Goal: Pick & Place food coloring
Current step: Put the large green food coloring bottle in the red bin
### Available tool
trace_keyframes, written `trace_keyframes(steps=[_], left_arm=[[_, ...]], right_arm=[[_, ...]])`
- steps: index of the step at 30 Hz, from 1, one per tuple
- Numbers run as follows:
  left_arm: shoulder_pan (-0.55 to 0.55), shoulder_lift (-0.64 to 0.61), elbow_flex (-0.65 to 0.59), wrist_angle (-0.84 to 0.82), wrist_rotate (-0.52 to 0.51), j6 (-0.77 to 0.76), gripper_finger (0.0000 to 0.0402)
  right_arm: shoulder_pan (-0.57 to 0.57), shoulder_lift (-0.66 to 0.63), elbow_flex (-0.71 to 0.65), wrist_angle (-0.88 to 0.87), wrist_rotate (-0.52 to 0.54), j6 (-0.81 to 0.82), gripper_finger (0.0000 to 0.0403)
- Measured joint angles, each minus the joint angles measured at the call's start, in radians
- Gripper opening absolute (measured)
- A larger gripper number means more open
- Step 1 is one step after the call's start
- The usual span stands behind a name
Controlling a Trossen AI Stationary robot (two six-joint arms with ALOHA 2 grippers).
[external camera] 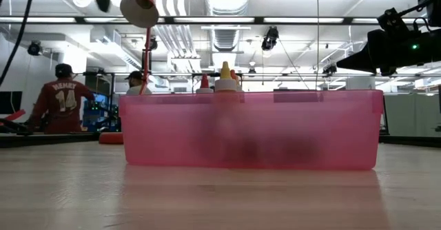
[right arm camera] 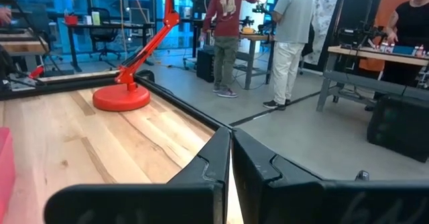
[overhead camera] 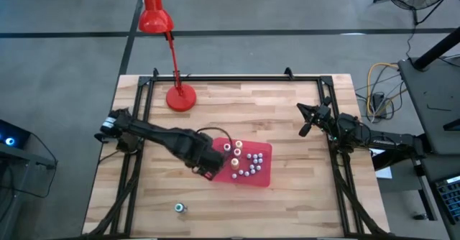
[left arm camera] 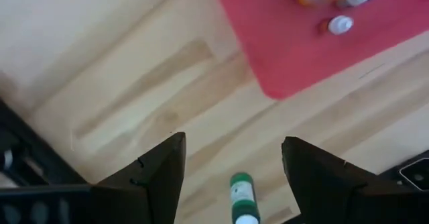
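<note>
- The left tool point(overhead camera: 208, 169) sits just left of centre in the high view, at the left edge of the pink bin point(overhead camera: 263, 177). Its fingers are part open and hold nothing.
- In the left wrist view those two dark fingers point(left arm camera: 157, 174) frame a stray green-capped bottle point(left arm camera: 242, 198) standing upright on the table point(left arm camera: 114, 70), at the bottom centre of the frame.
- In the high view that same green-capped bottle point(overhead camera: 180, 208) stands alone at the lower left of centre, well apart from the bin.
- Most of the food coloring bottles point(overhead camera: 248, 162) already stand inside the bin; the low view shows a yellow-tipped one point(external camera: 225, 78) above its rim.
- The step in hand looks like fetching the stray bottle. To do it well, I would bring the tool straight down over the bottle's cap, so the fingers close across its narrow width.
- A standing bottle is likely to tip, so a slow descent and a centred squeeze seem wise.
- The right tool point(overhead camera: 309, 119) waits at the right of the high view near the table's edge, its fingers pressed together and empty in the right wrist view.
- The red lamp point(overhead camera: 180, 96) stands at the upper left of centre, clear of the work.
</note>
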Motion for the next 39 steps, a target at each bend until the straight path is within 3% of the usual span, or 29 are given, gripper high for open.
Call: trace_keyframes(steps=[7,20,39], left_arm=[[-0.102,-0.012,-0.081,0.0,0.045,-0.149,0.0218],[-0.269,-0.014,-0.147,0.022,0.057,-0.233,0.0218],[-0.402,-0.012,-0.409,0.438,0.083,-0.311,0.0218]], right_arm=[[0.0,0.0,0.0,0.0,0.0,0.003,0.0009],[0.0,0.0,0.0,0.0,0.0,0.012,0.0009],[0.0,0.001,0.0,0.0,0.0,0.011,0.0009]])
